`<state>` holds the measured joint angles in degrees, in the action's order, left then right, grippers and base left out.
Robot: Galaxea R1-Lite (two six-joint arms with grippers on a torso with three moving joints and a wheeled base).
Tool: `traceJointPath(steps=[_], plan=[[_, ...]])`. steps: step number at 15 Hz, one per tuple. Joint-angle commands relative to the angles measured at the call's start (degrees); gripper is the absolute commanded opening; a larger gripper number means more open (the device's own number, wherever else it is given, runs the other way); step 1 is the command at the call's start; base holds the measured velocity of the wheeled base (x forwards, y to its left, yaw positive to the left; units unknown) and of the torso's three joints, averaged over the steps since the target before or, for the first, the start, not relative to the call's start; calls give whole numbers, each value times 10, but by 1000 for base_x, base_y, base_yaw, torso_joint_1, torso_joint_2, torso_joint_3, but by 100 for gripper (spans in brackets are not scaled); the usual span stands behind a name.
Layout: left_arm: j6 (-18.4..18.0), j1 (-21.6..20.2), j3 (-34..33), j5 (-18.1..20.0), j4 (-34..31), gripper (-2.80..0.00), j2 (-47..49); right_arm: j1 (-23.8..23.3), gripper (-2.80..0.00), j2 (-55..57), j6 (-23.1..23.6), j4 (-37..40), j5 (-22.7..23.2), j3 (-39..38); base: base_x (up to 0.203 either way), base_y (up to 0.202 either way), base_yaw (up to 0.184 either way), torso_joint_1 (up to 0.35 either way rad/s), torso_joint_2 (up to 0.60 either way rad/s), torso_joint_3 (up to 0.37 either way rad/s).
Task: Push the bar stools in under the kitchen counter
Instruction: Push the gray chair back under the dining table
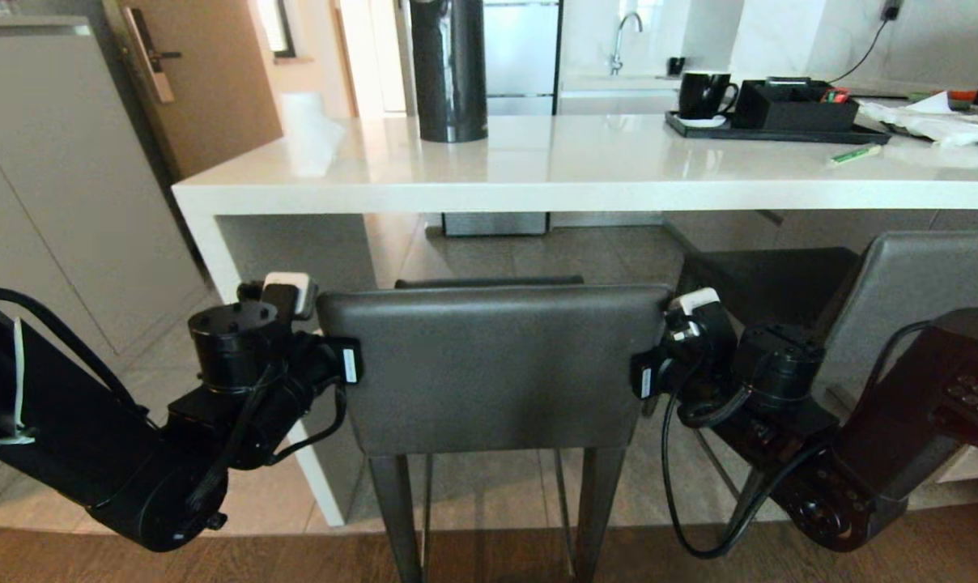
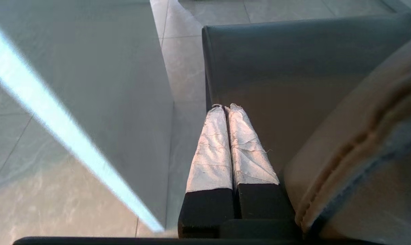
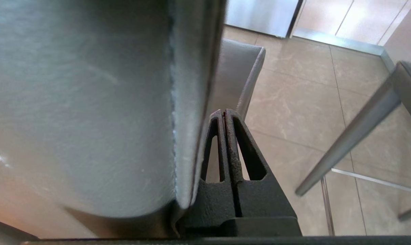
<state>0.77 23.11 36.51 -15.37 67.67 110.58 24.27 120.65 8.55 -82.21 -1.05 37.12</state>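
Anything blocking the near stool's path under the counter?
Nothing visible. The floor between the near stool and the kitchen counter looks bare; the second stool stands to its right. Both shut grippers, left and right, flank its backrest.

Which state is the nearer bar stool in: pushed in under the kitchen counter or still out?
Still out. The stool's backrest stands clear in front of the kitchen counter edge; only its seat's far edge reaches under.

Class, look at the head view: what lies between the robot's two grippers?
The dark grey backrest of the nearer bar stool: the left gripper and the right gripper flank its sides in the head view.
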Motion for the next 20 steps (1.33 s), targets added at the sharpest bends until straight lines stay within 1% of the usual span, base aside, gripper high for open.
traceJointPath(steps=[1,11,15,17,20], plan=[[0,0,1,-1,3,-280,2,1,-280,-1,1,-5,0,-1,189,0,1,2,2,-2],[-1,-2,-5,-2,14,-280,2,1,-280,-4,1,-5,0,-4,183,0,1,3,3,3],[-1,-1,-6,-2,16,-280,-6,1,-280,-13,1,-5,-1,-7,15,0,0,3,0,1],[-1,-5,-13,-2,16,-280,-18,-7,-280,-18,1,-5,0,-13,0,0,0,0,0,0],[-1,-41,-39,1,16,-280,-33,-56,-280,-28,1,-5,1,-23,0,0,0,0,0,0]])
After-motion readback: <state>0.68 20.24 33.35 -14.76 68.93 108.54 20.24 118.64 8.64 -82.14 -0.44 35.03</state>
